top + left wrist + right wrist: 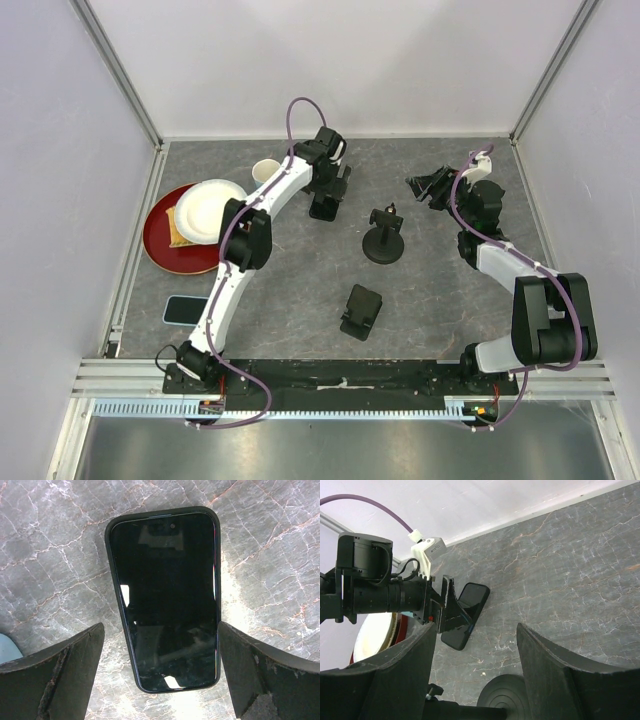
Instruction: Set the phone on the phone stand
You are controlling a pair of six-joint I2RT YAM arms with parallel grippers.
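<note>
A black phone (165, 595) in a dark case lies flat, screen up, on the grey marble table; it also shows in the top view (323, 208) and the right wrist view (470, 611). My left gripper (161, 625) is open, low over the phone's near end, with one finger (60, 670) on each side and not touching it. The black phone stand (383, 240), with a round base and a clamp, stands mid-table to the right of the phone; its base shows in the right wrist view (506, 700). My right gripper (425, 188) is open and empty at the far right.
A black folding holder (361, 312) stands nearer the front. A second phone (182, 310) lies at the left edge. A red plate (160, 250) holds a white plate (208, 208) at the left, with a white cup (265, 172) behind. Walls enclose the table.
</note>
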